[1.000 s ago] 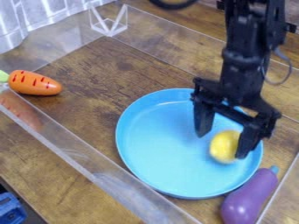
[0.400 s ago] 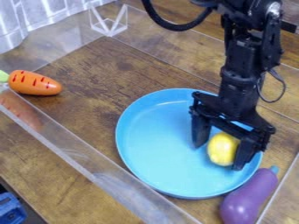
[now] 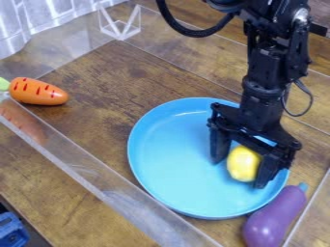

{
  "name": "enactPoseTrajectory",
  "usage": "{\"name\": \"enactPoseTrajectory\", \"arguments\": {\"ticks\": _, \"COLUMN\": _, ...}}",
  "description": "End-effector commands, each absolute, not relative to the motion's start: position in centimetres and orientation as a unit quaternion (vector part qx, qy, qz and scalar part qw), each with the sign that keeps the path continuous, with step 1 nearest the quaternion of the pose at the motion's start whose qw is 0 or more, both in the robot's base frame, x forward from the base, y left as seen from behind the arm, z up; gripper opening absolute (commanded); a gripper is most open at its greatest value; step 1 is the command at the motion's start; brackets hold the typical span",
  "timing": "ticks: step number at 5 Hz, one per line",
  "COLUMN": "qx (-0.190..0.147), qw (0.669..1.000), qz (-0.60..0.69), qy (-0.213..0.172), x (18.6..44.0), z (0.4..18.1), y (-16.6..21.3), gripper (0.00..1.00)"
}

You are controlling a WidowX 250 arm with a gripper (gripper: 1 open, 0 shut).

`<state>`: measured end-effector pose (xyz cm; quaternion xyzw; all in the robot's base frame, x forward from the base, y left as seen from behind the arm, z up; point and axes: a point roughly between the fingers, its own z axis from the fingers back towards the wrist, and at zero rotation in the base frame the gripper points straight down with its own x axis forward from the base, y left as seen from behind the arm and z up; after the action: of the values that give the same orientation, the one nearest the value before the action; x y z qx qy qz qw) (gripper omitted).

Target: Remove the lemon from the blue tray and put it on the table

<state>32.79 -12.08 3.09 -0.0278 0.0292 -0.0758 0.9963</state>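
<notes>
The lemon [image 3: 242, 163] lies on the right side of the tray [image 3: 165, 159], in the lower right of the frame, with the gripper [image 3: 250, 162] pointing down over it, fingers spread wide to either side and not yet pinching it. It looks like a light, hard, smooth plastic toy, so it may well squirt out of a loose grip. Taking it across its narrow middle seems safest.

The wood-grain table [image 3: 129, 82] bears the blue tray [image 3: 175, 159], a carrot [image 3: 37, 92] and an eggplant [image 3: 276, 220].
</notes>
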Motion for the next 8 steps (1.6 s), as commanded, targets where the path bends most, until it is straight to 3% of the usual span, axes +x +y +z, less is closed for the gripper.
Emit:
{"name": "enactPoseTrajectory", "arguments": {"ticks": 1, "qx": -0.033, "qw": 0.997, "qz": -0.074, "qy": -0.013, "x": 34.21, "z": 5.44, "y": -12.18, "gripper": 1.0}}
{"name": "enactPoseTrajectory", "arguments": {"ticks": 8, "qx": -0.028, "qw": 0.997, "qz": -0.061, "qy": -0.032, "x": 34.64, "z": 5.12, "y": -12.11, "gripper": 1.0}}
